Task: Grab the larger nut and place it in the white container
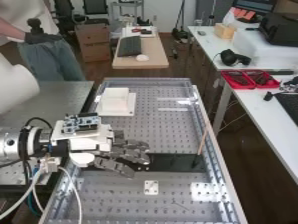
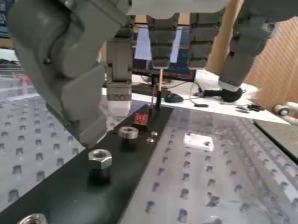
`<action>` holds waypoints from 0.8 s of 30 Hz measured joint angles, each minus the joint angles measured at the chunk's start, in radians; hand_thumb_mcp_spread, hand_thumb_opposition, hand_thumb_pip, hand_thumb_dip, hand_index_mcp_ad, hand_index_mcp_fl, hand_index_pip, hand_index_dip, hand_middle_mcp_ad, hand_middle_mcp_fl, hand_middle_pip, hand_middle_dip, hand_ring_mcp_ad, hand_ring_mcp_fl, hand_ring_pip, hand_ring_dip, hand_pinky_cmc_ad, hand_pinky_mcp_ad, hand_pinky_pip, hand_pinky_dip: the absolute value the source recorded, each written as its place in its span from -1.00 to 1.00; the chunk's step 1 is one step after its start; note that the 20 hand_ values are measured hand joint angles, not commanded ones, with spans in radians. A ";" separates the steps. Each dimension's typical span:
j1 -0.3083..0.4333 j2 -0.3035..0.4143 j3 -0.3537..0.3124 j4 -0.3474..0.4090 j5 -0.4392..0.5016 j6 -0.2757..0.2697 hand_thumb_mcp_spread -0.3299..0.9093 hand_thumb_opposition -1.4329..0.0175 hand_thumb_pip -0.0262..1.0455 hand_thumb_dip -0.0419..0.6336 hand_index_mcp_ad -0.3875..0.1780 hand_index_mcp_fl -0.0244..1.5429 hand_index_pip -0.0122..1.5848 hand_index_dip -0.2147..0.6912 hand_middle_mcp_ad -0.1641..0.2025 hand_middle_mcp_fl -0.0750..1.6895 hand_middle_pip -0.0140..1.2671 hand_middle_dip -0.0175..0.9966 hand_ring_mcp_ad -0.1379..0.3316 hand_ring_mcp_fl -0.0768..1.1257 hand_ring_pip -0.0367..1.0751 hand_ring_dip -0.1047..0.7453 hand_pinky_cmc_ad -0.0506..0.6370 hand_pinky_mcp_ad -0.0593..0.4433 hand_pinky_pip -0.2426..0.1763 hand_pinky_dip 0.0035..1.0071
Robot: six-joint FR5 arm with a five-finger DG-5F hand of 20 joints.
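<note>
In the high view, the hand (image 1: 123, 152) covers one end of the dark strip (image 1: 176, 162), and beyond that strip the inside of the white container (image 1: 117, 101) is too faint to tell. In the wrist view, a metal piece (image 2: 33, 219) on the strip's near end is cut off by the edge, and the red piece (image 2: 141, 119) toward its far end is too small to identify.

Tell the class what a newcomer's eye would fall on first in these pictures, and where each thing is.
Probably the dark grey fingers, looming over the black strip in the wrist view. Next, perhaps, the shiny six-sided nut on that strip, with a round metal piece farther along. In the high view, the white container stands out on the perforated plate, beyond the hand.
</note>
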 joint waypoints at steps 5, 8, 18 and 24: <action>0.000 -0.019 0.003 0.004 -0.001 -0.014 0.03 -0.26 0.48 -0.40 -0.29 -0.96 0.96 -0.48 0.24 -0.92 -0.76 -0.52 0.36 -0.87 -0.60 -0.37 0.20 0.53 -0.27 0.33; -0.002 -0.029 0.004 0.004 -0.003 -0.022 0.03 -0.26 0.48 -0.40 -0.32 -0.97 0.96 -0.48 0.26 -0.92 -0.77 -0.53 0.33 -0.86 -0.60 -0.37 0.20 0.53 -0.27 0.33; -0.008 -0.050 0.010 0.004 -0.015 -0.036 0.05 -0.26 0.50 -0.36 -0.33 -0.96 0.96 -0.48 0.24 -0.92 -0.76 -0.55 0.29 -0.87 -0.54 -0.41 0.21 0.54 -0.27 0.33; -0.005 -0.058 0.018 -0.002 -0.029 -0.040 0.06 -0.28 0.50 -0.36 -0.33 -0.96 0.96 -0.48 0.24 -0.92 -0.76 -0.57 0.29 -0.87 -0.54 -0.43 0.21 0.54 -0.27 0.33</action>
